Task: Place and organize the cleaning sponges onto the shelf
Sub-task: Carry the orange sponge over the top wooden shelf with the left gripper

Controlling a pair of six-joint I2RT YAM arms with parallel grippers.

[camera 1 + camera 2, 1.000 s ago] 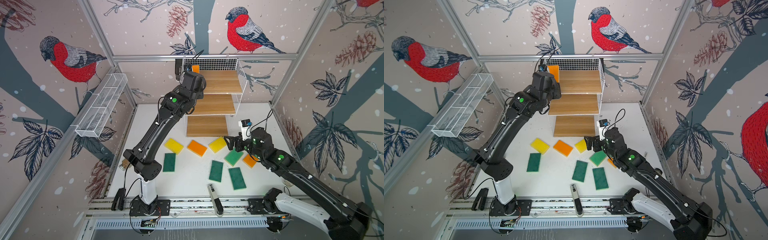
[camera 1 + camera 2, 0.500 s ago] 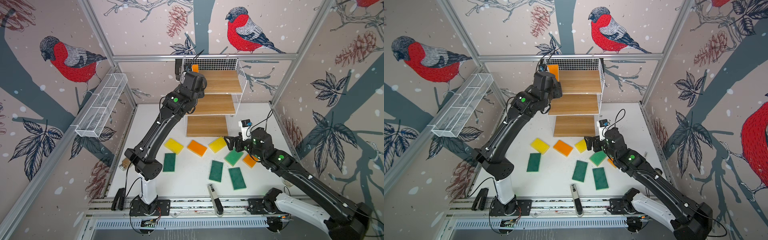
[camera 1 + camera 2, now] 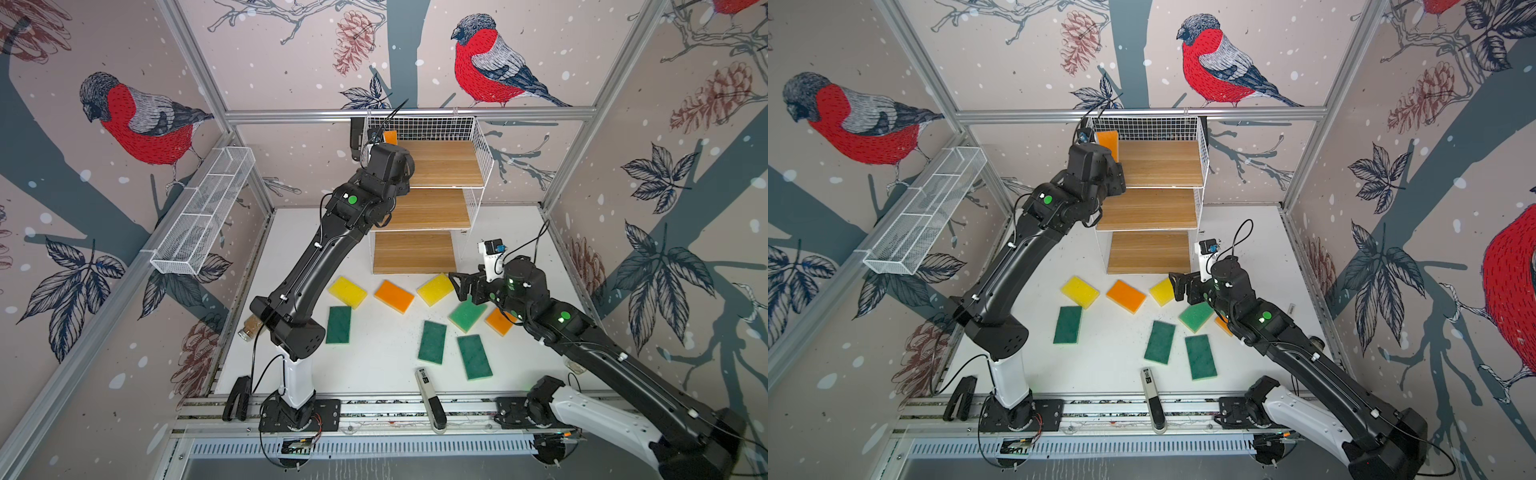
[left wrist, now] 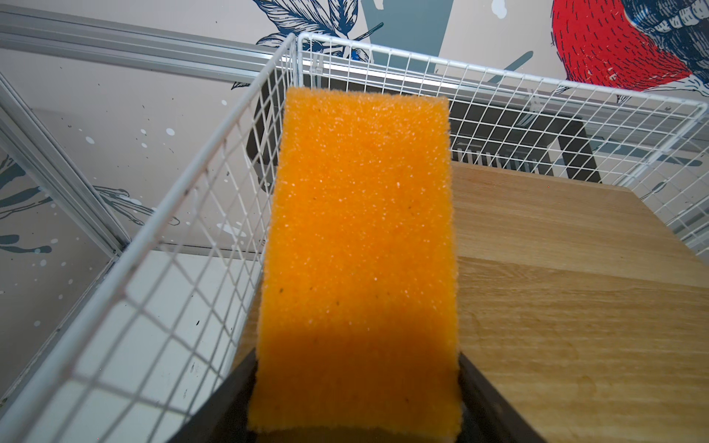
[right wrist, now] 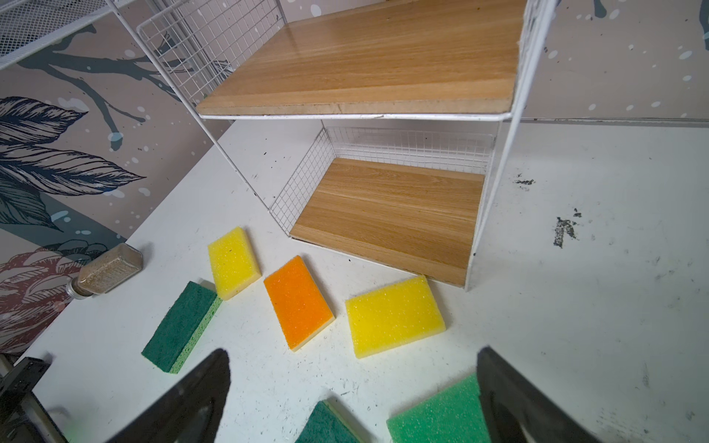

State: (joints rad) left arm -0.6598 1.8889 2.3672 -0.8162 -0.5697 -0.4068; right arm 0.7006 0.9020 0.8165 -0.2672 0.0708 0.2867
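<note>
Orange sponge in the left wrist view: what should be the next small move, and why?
Probably open the left claw wide, then draw it straight back. The orange sponge is at the top board's corner of the shelf, beside the wire wall, and the claw's fingers flank its near end; whether they grip it is unclear.

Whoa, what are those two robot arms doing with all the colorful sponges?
They are filling the wire shelf. The left gripper is up at the top board, by the back corner, with an orange sponge between its fingers; whether it grips it or has let go is unclear. The right gripper hangs open and empty over the white table, near a yellow sponge and a light green sponge. Eight sponges lie on the table, not yet shelved.
</note>
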